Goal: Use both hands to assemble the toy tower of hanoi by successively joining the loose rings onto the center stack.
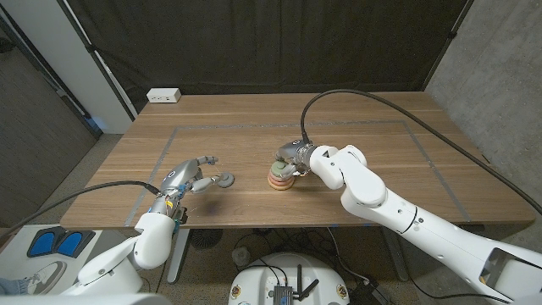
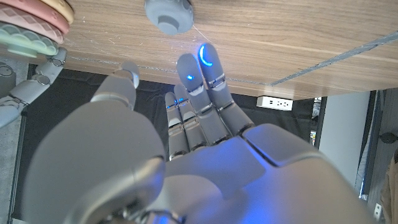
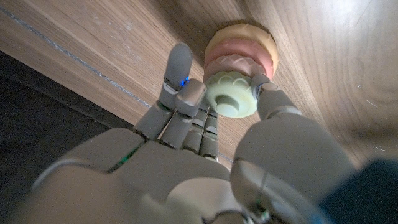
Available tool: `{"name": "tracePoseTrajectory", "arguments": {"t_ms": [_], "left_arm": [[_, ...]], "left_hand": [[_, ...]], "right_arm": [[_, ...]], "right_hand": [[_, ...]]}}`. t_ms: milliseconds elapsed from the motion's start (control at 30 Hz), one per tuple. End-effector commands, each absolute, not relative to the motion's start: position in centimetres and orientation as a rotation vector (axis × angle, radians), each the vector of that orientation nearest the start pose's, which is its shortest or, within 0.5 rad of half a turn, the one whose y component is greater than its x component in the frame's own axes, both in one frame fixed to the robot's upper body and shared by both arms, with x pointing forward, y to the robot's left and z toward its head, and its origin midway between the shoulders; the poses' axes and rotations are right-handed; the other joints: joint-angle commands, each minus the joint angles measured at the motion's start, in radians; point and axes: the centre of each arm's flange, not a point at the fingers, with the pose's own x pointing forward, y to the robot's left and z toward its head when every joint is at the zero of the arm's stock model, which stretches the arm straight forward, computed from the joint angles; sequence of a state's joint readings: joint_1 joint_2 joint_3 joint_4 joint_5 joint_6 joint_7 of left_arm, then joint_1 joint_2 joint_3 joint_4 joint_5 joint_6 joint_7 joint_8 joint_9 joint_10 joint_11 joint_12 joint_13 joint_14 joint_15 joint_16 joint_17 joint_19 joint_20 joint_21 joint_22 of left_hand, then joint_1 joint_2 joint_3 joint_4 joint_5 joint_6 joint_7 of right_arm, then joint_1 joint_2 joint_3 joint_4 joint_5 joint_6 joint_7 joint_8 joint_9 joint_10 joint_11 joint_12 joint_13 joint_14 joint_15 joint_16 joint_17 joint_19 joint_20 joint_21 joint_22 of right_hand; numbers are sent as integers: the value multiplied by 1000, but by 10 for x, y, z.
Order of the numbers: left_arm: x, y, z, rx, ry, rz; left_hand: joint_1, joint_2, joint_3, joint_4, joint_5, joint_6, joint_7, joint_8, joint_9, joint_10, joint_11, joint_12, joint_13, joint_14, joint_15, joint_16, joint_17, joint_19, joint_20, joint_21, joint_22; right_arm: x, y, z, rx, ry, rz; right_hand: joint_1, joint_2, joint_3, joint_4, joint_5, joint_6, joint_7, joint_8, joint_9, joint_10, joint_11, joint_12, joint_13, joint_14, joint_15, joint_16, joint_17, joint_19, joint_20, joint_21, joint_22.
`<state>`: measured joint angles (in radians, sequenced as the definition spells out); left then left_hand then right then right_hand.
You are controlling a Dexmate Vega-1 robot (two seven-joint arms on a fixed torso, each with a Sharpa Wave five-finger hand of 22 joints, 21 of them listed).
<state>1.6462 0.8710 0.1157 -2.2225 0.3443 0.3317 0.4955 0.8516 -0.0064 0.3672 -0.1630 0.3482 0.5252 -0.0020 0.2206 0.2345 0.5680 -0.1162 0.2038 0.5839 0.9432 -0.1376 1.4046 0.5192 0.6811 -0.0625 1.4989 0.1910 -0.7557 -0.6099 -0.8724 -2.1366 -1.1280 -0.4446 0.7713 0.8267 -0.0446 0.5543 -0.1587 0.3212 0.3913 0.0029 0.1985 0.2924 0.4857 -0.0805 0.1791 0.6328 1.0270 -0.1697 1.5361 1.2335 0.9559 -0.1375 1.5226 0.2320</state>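
Both hands near rings: right hand (image 1: 296, 159) on green ring (image 3: 231, 96)

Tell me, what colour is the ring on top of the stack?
Pale green; the top ring shows best in the right wrist view.

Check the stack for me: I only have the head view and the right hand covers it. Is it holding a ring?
Observer: Yes. In the right wrist view the right hand pinches a pale green ring, the topmost one, between thumb and fingers.
Operator: What's under it?
Observer: A pink ring, then a peach ring.
Operator: Left hand on the grey ring?
Observer: No. In the left wrist view the left hand has its fingertips apart from the grey ring.
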Motion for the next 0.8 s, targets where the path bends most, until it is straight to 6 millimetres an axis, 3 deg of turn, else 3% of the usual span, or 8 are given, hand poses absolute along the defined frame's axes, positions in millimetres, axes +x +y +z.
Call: {"name": "tracePoseTrajectory", "arguments": {"t_ms": [33,433,800], "left_arm": [[440,302,-110,1052,-531,297],[439,305,-110,1048,-526,305],[440,305,-109,1049,-532,303]], "left_hand": [[-8,0,6,0,0,12,0,1,3,6,1,-2,2,7,-82,-1,-1,9,-142,7,1],[-9,0,8,0,0,11,1,0,3,8,1,0,3,8,-82,0,0,9,-142,7,1],[-9,0,9,0,0,12,-1,0,3,8,-1,-1,2,7,-82,-1,-1,9,-142,7,1]], "right_arm": [[501,-47,-23,-1861,-442,297],[498,-47,-24,-1859,-450,276],[493,-53,-23,-1842,-449,243]], "right_hand": [[-3,-27,-1,-2,-3,-17,6,-4,-2,-17,7,-3,-2,-9,-44,-1,1,-6,-80,-6,2],[-9,-43,-1,-5,-13,-79,24,-11,-6,-72,28,-3,-12,-36,-43,-4,1,-21,-80,-9,-3],[-13,-46,-2,-3,-18,-81,26,-6,-8,-75,29,3,-16,-45,-43,-5,0,-27,-80,-11,-5]]}}
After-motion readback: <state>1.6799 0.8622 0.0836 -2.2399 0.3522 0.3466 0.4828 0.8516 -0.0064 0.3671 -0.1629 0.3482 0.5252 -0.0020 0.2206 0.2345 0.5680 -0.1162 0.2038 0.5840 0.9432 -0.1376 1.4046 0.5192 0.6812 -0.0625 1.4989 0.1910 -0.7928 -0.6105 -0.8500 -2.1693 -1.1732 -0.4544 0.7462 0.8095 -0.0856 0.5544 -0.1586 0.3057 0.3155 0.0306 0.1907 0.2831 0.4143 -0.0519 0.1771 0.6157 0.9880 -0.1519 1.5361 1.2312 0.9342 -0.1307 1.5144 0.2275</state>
